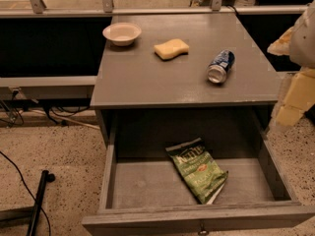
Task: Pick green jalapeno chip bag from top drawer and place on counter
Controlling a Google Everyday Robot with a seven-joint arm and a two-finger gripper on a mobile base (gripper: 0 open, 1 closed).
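Observation:
The green jalapeno chip bag (pixel 198 169) lies flat in the open top drawer (pixel 123 186), right of its middle, tilted with its top toward the back left. The drawer is pulled far out from under the counter (pixel 147 77). My gripper (pixel 291 104) hangs at the right edge of the view, beside the counter's right side and above the drawer's right wall, well apart from the bag. Nothing shows in it.
On the counter stand a white bowl (pixel 122 33) at the back left, a yellow sponge (pixel 171 48) in the middle and a blue soda can (pixel 220 66) on its side at the right. A black stand leg (pixel 38 200) and cables lie on the floor at left.

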